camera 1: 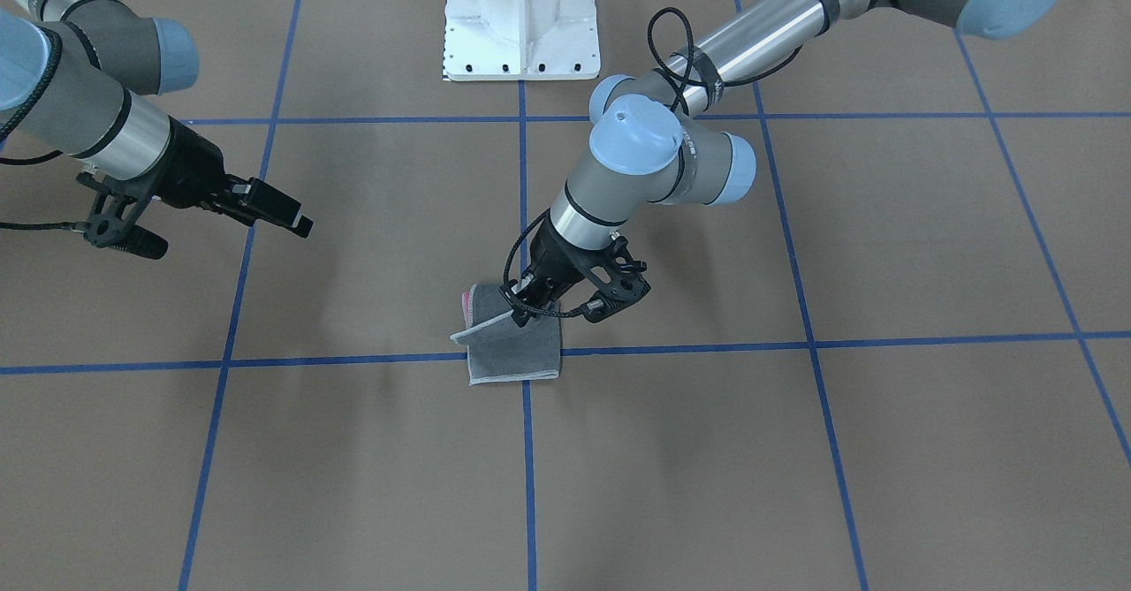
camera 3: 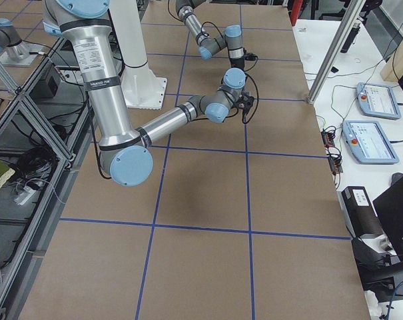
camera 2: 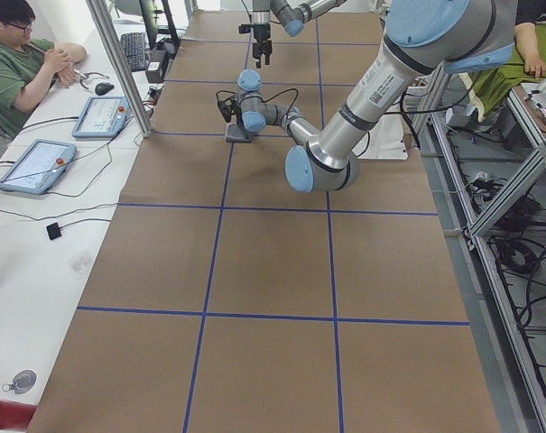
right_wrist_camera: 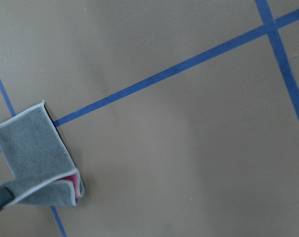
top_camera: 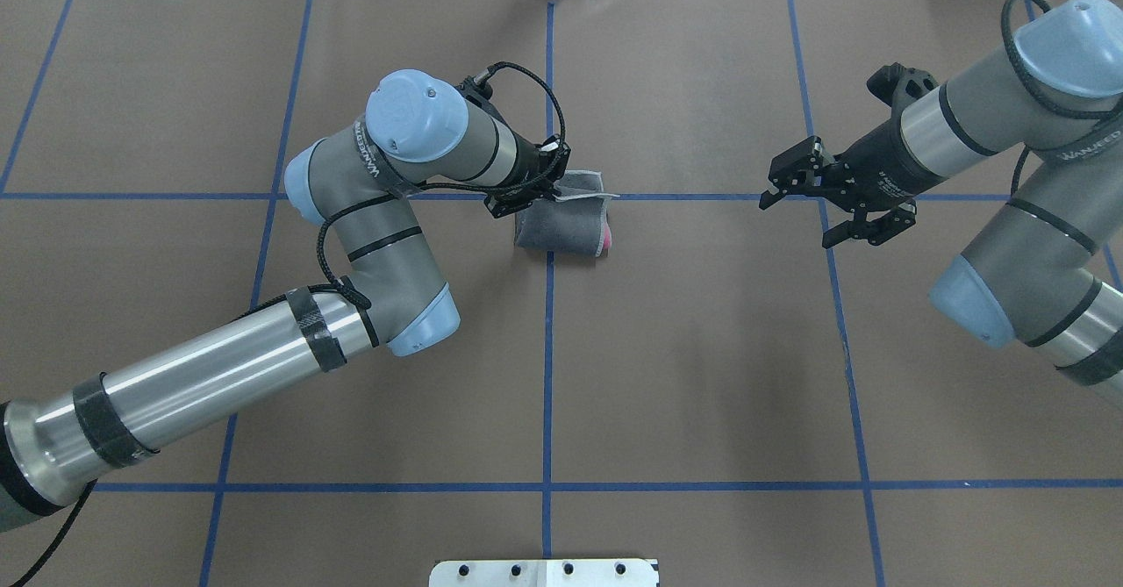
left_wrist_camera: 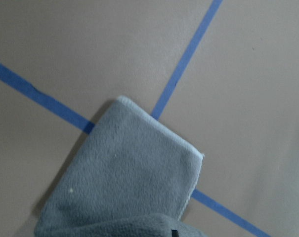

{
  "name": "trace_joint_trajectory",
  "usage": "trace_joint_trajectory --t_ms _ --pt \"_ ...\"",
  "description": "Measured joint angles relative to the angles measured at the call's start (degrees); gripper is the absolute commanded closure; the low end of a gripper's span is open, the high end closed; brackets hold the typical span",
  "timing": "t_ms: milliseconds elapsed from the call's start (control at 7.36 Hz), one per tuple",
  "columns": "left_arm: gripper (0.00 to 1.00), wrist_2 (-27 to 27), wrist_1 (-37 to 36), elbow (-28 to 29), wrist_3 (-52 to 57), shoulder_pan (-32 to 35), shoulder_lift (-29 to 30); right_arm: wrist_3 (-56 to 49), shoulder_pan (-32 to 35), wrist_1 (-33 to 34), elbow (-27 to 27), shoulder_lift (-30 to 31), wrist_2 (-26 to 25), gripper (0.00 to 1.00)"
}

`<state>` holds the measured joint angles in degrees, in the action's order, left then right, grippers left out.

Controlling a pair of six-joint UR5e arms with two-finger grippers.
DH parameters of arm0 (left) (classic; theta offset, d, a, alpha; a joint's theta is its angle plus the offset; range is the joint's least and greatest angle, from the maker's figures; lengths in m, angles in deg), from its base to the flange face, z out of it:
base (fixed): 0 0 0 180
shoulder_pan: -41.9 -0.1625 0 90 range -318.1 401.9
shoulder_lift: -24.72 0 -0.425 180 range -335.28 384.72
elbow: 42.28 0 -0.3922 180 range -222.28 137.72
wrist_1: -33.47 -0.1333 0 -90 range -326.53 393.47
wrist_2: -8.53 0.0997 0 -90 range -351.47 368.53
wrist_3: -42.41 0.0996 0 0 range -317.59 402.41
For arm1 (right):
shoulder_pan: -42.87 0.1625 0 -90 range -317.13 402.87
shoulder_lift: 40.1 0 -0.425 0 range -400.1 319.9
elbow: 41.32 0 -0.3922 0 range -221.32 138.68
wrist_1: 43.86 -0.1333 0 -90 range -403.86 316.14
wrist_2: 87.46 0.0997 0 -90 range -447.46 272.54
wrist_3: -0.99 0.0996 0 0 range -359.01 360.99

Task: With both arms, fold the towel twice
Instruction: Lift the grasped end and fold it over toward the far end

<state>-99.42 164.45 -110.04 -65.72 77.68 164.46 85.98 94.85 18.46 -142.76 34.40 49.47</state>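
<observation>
The towel lies folded at the crossing of two blue tape lines, dark grey face out, with a sliver of pink at one fold. It also shows in the overhead view, the left wrist view and the right wrist view. My left gripper is shut on the towel's upper layer and holds that flap slightly raised over the rest; it shows from above too. My right gripper is open and empty, hovering well off to the towel's side, apart from it.
The white pedestal base stands at the robot's edge of the brown table. Blue tape lines divide the surface into squares. Operators and tablets are beyond the far edge.
</observation>
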Motion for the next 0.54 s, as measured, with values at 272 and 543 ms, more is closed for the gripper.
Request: trace_joint_trajectory --t_ms 272,543 --pt "1.0 0.81 0.26 0.96 -0.4 0.41 0.04 0.0 0.26 0.0 0.01 -0.04 0.02 0.0" --pt "1.0 1.02 1.49 2.21 -1.92 0.77 0.52 0.0 0.36 0.0 0.02 -0.01 0.08 0.0"
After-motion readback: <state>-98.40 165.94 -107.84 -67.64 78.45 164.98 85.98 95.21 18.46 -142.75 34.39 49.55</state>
